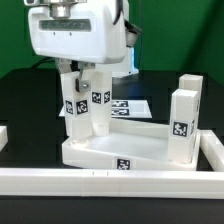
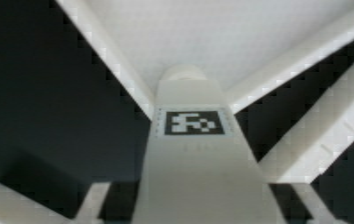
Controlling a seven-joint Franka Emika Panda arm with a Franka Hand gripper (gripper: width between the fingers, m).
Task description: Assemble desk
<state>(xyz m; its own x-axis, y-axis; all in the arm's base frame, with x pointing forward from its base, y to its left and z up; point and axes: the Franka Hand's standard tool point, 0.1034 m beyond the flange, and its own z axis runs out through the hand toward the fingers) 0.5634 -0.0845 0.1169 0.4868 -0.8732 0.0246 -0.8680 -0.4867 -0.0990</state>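
- No brand name or readable writing showed anywhere; the only printing was black-and-white square tags, whose patterns could not be read as letters.
- The desk top (image 1: 120,150), a white tray-like panel with a raised rim, lay flat on the dark worktop (image 1: 25,90), and one tag sat on its front rim face.
- Two leg blocks (image 1: 183,120) stood upright at the desk top's corner on the exterior view's right, one behind the other; the nearer one carried a tag low on its front face.
- Another leg block (image 1: 100,110) stood upright near the desk top's far corner on the exterior view's left, with tags high on its sides.
- The held leg block (image 1: 74,105), white and square in section, stood upright at the desk top's corner on the exterior view's left, with a tag on its side. In the wrist view the same block (image 2: 195,150) filled the centre, a tag near its far end, with the desk top's rim lines running away beyond it.
- The end effector (image 1: 76,72) was closed partway around the upper end of the held leg block, its fingers on either side.
- The marker board (image 1: 130,103) lay flat on the worktop behind the desk top, its printed squares partly visible.
- A long low white rail (image 1: 110,180) ran along the front edge of the scene, just beside the desk top.
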